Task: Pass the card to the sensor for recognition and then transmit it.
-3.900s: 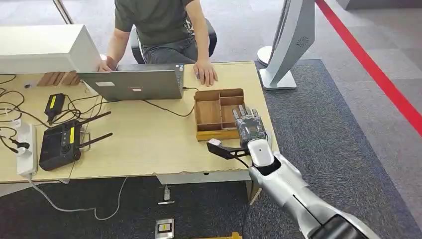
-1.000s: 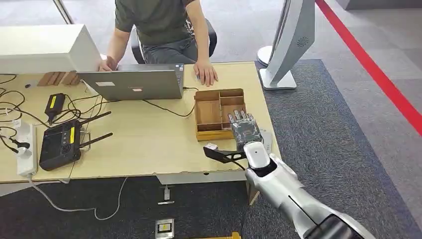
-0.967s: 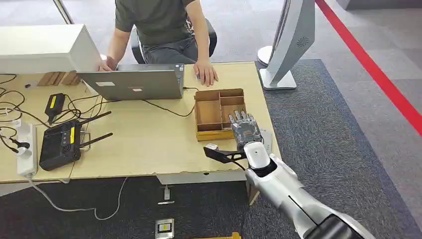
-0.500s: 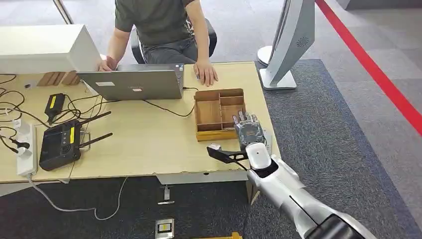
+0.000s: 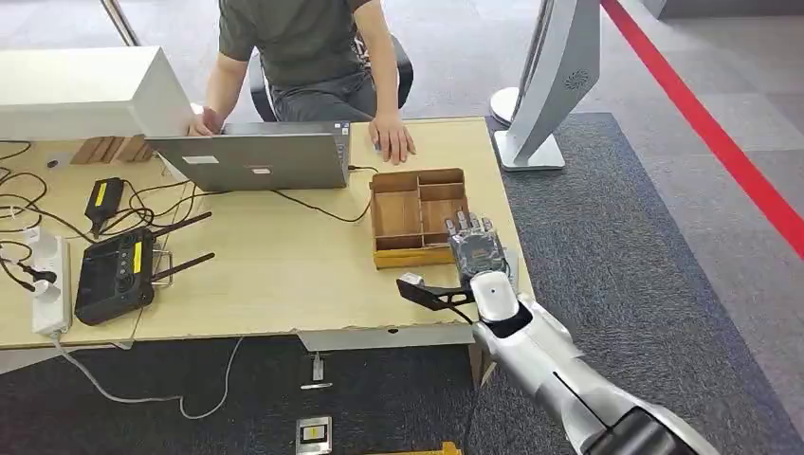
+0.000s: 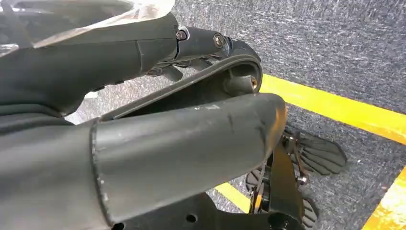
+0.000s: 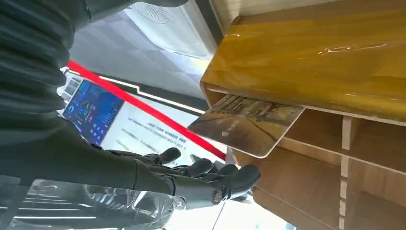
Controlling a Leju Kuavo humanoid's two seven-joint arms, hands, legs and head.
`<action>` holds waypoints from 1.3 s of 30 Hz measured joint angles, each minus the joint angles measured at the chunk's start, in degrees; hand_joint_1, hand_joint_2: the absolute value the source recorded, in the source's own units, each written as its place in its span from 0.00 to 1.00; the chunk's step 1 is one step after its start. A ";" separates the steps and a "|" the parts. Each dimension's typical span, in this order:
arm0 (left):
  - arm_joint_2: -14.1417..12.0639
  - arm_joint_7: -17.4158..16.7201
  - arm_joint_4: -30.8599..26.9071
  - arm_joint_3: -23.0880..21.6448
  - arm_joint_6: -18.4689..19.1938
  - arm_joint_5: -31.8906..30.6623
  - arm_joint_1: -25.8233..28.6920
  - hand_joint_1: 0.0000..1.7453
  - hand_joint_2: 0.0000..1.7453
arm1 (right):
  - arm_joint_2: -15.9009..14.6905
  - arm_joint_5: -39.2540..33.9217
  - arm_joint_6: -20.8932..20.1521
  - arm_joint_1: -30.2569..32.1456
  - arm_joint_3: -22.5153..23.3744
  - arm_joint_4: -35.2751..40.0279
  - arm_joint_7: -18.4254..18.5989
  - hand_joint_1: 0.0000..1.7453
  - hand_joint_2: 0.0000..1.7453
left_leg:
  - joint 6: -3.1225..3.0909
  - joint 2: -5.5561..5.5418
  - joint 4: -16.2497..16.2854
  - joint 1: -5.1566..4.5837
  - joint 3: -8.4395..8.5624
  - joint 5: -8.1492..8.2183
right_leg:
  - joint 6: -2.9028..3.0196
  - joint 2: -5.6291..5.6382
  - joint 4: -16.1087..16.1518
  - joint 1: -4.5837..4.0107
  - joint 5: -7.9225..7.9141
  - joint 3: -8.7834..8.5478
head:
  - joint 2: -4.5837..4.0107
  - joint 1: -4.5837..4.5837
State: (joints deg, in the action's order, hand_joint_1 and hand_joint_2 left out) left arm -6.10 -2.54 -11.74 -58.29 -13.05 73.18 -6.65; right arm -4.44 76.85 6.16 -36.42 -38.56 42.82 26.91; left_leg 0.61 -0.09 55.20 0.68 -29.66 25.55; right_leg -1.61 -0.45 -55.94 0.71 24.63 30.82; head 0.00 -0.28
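Note:
My right hand [image 5: 477, 248] hovers over the near right corner of the wooden divided tray [image 5: 410, 257], with fingers stretched forward and the dark wrist camera bracket reaching to the left. In the right wrist view a printed card [image 7: 246, 123] juts out past the tray's glossy wall [image 7: 311, 57]. My right hand's fingers [image 7: 210, 175] lie just beyond the card with a gap between them, and the hand holds nothing. My left hand [image 6: 182, 143] hangs over the carpet with its fingers extended and nothing in it.
A person sits at the far side with a hand [image 5: 391, 142] on the table behind the tray, beside a laptop [image 5: 256, 161]. A black controller [image 5: 114, 270], cables and a power strip [image 5: 49, 284] lie at the left. A white stand [image 5: 555, 76] rises at the table's right.
My right hand pulled back from over the tray toward its near right corner, then edged slightly right in the last second. The person and table items have not moved.

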 joint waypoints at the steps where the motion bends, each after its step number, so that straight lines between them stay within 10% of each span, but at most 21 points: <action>1: 0.00 0.00 0.00 -0.02 0.00 0.00 0.00 0.00 0.00 | 0.00 0.00 0.00 -0.01 0.00 -0.09 0.00 0.00 1.00 | 0.00 0.00 0.00 0.00 0.00 0.00 | 0.00 0.00 0.00 0.00 0.00 0.00 | 0.00 0.00; 13: 0.00 -0.35 0.00 -0.02 -0.28 0.31 0.00 0.00 0.00 | 0.09 -0.17 0.44 -0.01 -0.02 -0.13 -1.33 0.00 1.00 | 0.00 0.00 0.00 0.00 0.00 0.00 | 0.00 0.00 0.00 0.00 0.00 0.00 | 0.00 0.00; 14: 0.00 -0.37 0.00 0.00 -0.37 0.35 0.00 0.00 0.00 | 0.26 -0.20 0.48 -0.01 -0.04 -0.15 -1.53 0.94 1.00 | 0.00 0.00 0.00 0.00 0.00 0.00 | 0.00 0.00 0.00 0.00 0.00 0.00 | 0.00 0.00; 15: 0.00 -0.37 0.00 -0.02 -0.44 0.37 0.00 0.00 0.00 | 0.42 -0.24 0.52 -0.03 -0.07 -0.20 -1.60 1.00 1.00 | 0.00 0.00 0.00 0.00 0.00 0.00 | 0.00 0.00 0.00 0.00 0.00 0.00 | 0.00 0.00; 39: 0.00 -0.90 0.00 -0.02 -1.07 0.22 -0.01 0.00 0.00 | 1.99 -2.10 2.30 -0.34 -0.94 -1.27 -3.45 1.00 1.00 | 0.00 0.00 0.00 0.00 0.01 0.00 | 0.00 0.00 0.00 0.00 0.00 -0.02 | 0.00 0.00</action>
State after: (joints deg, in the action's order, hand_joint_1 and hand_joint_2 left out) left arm -6.10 -3.43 -11.74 -58.31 -14.12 73.40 -6.66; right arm -2.45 74.75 8.46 -36.76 -39.50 41.55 23.45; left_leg 0.61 -0.09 55.20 0.68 -29.65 25.55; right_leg -1.61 -0.45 -55.94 0.71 24.63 30.80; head 0.00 -0.28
